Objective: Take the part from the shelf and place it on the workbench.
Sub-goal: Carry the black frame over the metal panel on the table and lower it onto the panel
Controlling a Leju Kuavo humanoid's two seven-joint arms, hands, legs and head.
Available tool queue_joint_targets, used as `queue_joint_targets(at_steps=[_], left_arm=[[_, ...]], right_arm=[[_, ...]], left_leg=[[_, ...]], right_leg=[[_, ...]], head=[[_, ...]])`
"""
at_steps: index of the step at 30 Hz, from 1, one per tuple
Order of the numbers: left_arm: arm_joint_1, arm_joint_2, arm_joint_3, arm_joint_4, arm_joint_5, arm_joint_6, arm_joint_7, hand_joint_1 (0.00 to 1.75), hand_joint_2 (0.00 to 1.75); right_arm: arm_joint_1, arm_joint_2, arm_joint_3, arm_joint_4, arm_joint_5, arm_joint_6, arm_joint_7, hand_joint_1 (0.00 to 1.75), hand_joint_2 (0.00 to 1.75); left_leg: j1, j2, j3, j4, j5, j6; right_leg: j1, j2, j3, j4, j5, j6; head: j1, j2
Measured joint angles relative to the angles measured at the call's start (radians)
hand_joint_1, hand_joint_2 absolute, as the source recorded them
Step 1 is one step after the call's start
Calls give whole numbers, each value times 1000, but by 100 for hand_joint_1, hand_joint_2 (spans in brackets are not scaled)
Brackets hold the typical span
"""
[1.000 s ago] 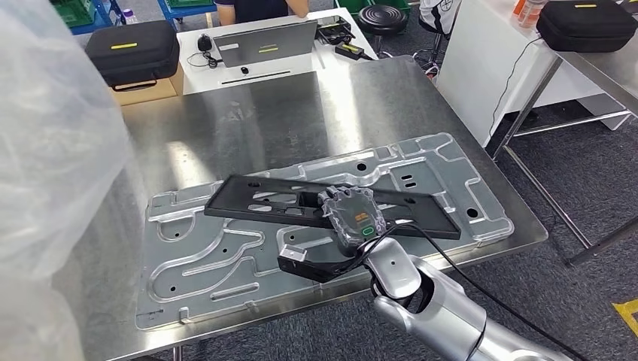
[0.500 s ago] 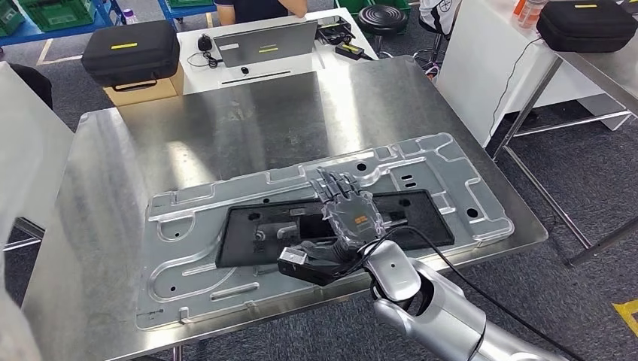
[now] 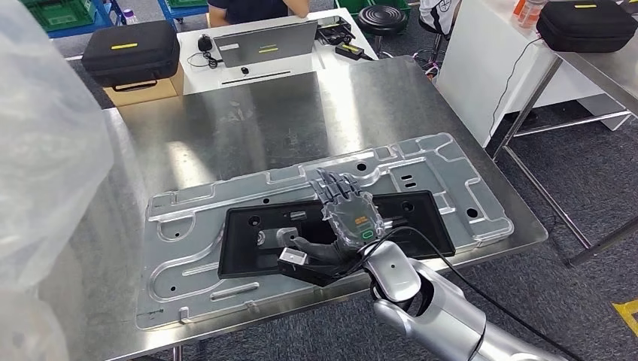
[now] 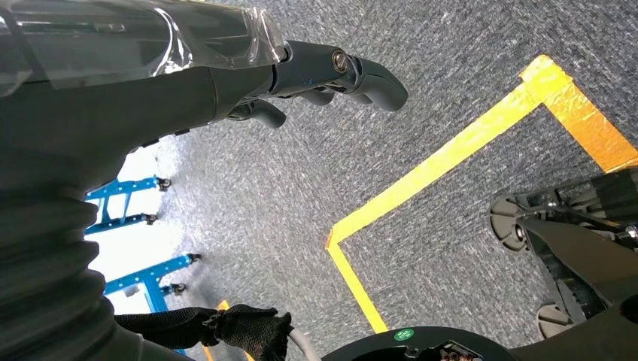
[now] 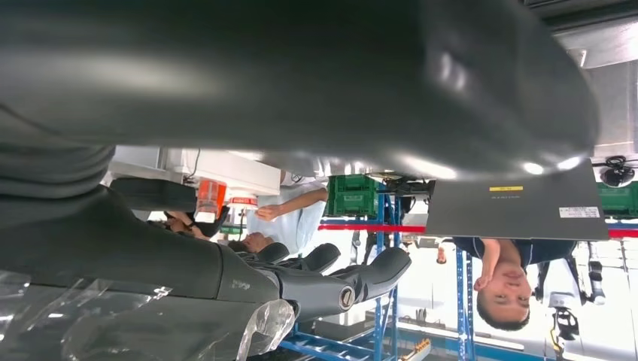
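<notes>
The robot's silver right arm reaches up from the bottom of the head view. At its end the right hand is spread flat, with its fingers stretched apart and pointing away from the robot. It holds nothing. Right under the hand lies the part, a flat black panel with holes and cut-outs. The hand is above the right half of the panel; whether it touches it cannot be told. The panel lies flat on a big silver metal plate with raised lines and grooves. That plate reaches out to both sides of the hand and rests on the shiny steel workbench.

The left hand shows in the left wrist view. It hangs over grey carpet with yellow tape on it. Its dark fingers are bent a little and apart, and nothing is in them.

On the far left of the right hand, a cloudy clear plastic sheet covers the edge of the head view.

Beyond the workbench, far ahead of the right hand, stands a white table. On it is a grey laptop, and beside it a black case sits on a cardboard box. A person in a dark top sits behind the laptop. Far off to the right of the hand, another black case sits on another table.
</notes>
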Motion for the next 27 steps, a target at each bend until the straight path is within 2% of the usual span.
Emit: queue_joint_targets(at_steps=[2, 6, 21, 23, 25, 26, 27], left_arm=[[0, 0, 0, 0, 0, 0, 0, 0, 175], [0, 0, 0, 0, 0, -1, 0, 0, 0], [0, 0, -1, 0, -8, -19, -43, 0, 0], [1, 1, -1, 0, -10, -19, -43, 0, 0], [1, 1, -1, 0, -11, -20, -44, 0, 0], [1, 0, -1, 0, -12, -20, -44, 0, 0], [1, 0, -2, 0, -12, -20, -45, 0, 0]], right_arm=[[1, 0, 0, 0, 0, 0, 0, 0, 0], [3, 0, 0, 0, -1, 0, 0, 0, 0], [5, 0, -5, -1, -6, -4, 2, 0, 0], [5, 0, -6, -4, -6, -4, 2, 0, 0], [4, 0, -9, -9, -6, -5, 4, 0, 0], [3, 0, -11, -11, -6, -5, 4, 0, 0], [2, -1, -12, -12, -5, -6, 5, 0, 0]], left_leg=[[0, 0, 0, 0, 0, 0], [0, 0, 0, 0, 0, 0], [0, 0, 0, 0, 0, 0], [1, 1, 8, -12, 6, 11], [6, 4, 36, -55, 27, 24], [12, 7, 51, -80, 38, 29], [16, 10, 60, -92, 44, 30]], right_leg=[[0, 0, 0, 0, 0, 0], [0, 0, 0, 0, 0, 0], [0, 0, 0, 0, 0, 0], [-1, 0, 5, -10, 5, 7], [0, -2, 9, -7, -3, 17], [2, -4, -1, 21, -22, 22], [-2, -6, -23, 73, -51, 28]], head=[[0, 0], [0, 0], [0, 0], [0, 0], [2, 0], [4, 0], [6, 0]])
